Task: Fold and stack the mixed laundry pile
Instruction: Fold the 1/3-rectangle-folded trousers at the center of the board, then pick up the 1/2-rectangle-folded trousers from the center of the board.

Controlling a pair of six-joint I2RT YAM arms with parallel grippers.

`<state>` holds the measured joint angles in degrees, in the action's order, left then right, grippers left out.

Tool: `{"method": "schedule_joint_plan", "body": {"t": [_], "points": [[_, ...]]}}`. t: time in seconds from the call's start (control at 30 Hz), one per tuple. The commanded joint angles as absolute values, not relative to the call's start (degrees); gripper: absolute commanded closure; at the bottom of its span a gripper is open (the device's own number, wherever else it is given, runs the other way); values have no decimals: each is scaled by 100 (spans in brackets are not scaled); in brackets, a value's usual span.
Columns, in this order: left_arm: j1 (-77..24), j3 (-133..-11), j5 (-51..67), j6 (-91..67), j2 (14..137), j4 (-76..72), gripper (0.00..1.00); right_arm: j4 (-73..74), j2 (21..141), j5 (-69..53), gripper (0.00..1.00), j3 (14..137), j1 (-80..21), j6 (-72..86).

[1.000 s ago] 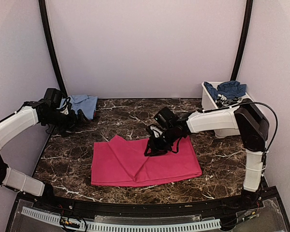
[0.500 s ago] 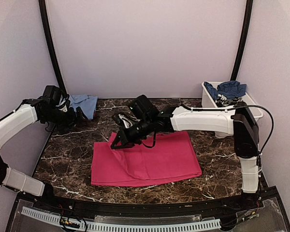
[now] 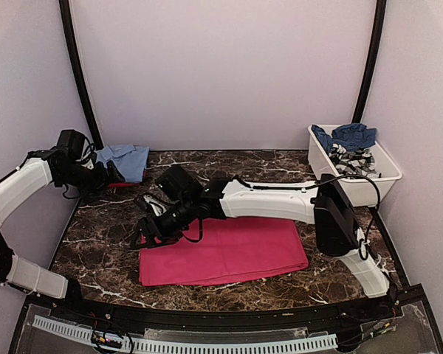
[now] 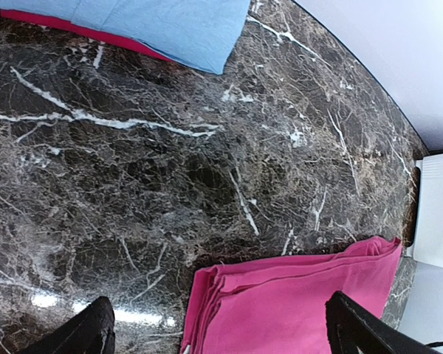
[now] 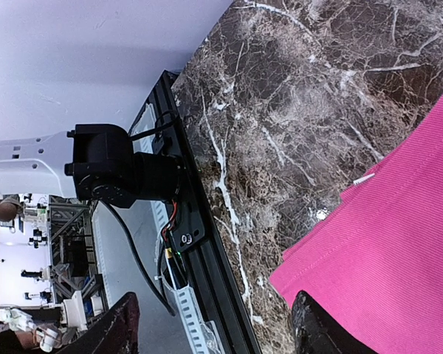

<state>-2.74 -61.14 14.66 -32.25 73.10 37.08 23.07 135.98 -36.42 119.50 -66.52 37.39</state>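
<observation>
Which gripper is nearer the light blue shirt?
Left. Left gripper sits beside the light blue shirt; the right gripper is farther, at the left edge of the magenta garment.

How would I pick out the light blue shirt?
Find the marble table, then look to its far left corner. The light blue shirt lies folded flat there, paler than the crumpled blue clothes in the white tub at the right.
</observation>
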Motion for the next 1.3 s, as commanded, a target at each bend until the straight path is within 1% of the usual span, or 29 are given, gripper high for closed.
{"method": "schedule_joint_plan", "body": {"t": [0.0,0.07,0.13,0.17,0.27,0.4,0.43,0.47,0.5,0.6,0.77,0.93,1.07,1.2,1.23,1.27], "points": [[-338,-6010,2266,-3099,7127,3503,1,2268,12720,-3332,28,11535,-6559,3356],[-666,-5986,2331,-2955,7155,3350,1,2002,11889,-2997,20,10483,-6374,3282],[-1108,-6063,2228,-2764,7293,3388,1,1770,11075,-2841,17,9331,-6037,3340],[-1360,-6066,2274,-2660,7325,3323,1,1741,10596,-2802,17,8761,-5744,3378],[-1847,-5911,2701,-2582,7542,3096,1,1762,9646,-2610,17,7305,-5028,3385],[-2749,-5812,2467,-2439,8046,3271,5,2021,8673,-2226,19,6074,-4169,3247],[-2950,-5775,2456,-2477,8123,3248,8,2114,8535,-2138,20,5874,-3952,3214],[-3018,-5676,2480,-2522,8286,3206,12,2176,8413,-2101,22,5706,-3754,3179],[-3099,-5620,2541,-2641,8353,3100,14,2214,8342,-2072,23,5529,-3584,3141],[-3136,-5414,2547,-2857,8739,2885,21,2376,8294,-1817,24,5154,-3167,3104],[-3039,-5665,2053,-3058,9684,3080,23,2225,8504,-1757,21,4749,-2838,3202],[-2589,-6157,1741,-3093,10296,3155,24,1902,8816,-1984,20,4558,-2785,3300],[-2231,-6445,1845,-3047,10401,3073,22,1376,9085,-2683,31,4490,-2784,3287],[-2199,-6403,1748,-3209,9658,3150,12,1047,9227,-3054,38,4398,-2786,3340],[-2193,-6248,1753,-3287,9522,3165,9,921,9228,-3143,42,4327,-2786,3375],[-2191,-6178,1768,-3314,9300,3187,8,803,9213,-3206,49,4269,-2782,3445]]}}
